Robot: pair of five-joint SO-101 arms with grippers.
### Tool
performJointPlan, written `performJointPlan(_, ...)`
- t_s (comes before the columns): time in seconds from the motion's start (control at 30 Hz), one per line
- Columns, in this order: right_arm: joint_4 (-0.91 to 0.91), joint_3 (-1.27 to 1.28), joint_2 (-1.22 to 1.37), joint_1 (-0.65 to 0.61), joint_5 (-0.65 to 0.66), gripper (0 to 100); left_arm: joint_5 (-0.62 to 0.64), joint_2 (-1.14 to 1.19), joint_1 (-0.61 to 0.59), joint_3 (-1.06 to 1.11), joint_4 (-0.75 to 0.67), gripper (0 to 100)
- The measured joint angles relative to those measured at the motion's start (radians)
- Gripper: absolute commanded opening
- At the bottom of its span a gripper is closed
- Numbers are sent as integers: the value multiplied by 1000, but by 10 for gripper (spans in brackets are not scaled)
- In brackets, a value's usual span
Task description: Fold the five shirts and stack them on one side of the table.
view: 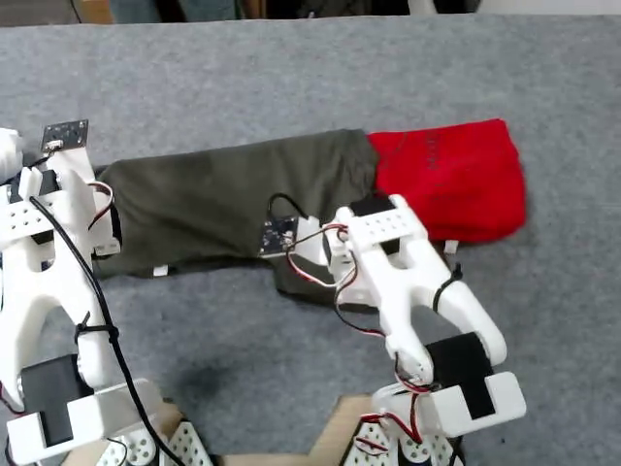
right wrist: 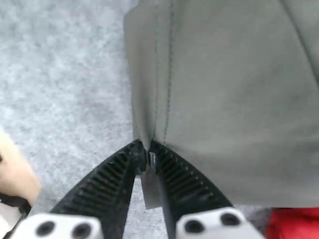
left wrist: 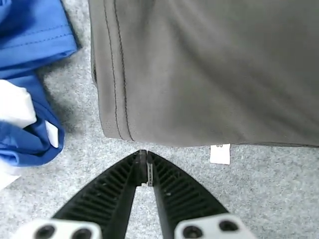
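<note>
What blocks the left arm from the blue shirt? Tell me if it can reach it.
Probably yes. The blue shirt lies on the table beside the olive shirt, close to the left hand, with nothing between them. The hand is shut and would have to open first.

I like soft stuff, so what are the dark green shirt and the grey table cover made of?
The dark green shirt looks like soft, matte knit cloth, probably cotton: it drapes in gentle folds and has stitched hems. The grey table cover seems to be felt or short carpet, since its surface is fuzzy and speckled.
</note>
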Motion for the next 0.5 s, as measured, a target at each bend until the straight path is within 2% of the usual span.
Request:
performJointPlan(0.07, 0, 0, 0, -11, 0, 24, 0, 0, 0, 0, 0, 30)
performJointPlan(0.23, -17, 14, -2, -35, 0, 132, 0, 0, 0, 0, 0, 30)
performJointPlan(0.5, -20, 28, -8, -46, 0, 136, 0, 0, 0, 0, 0, 30)
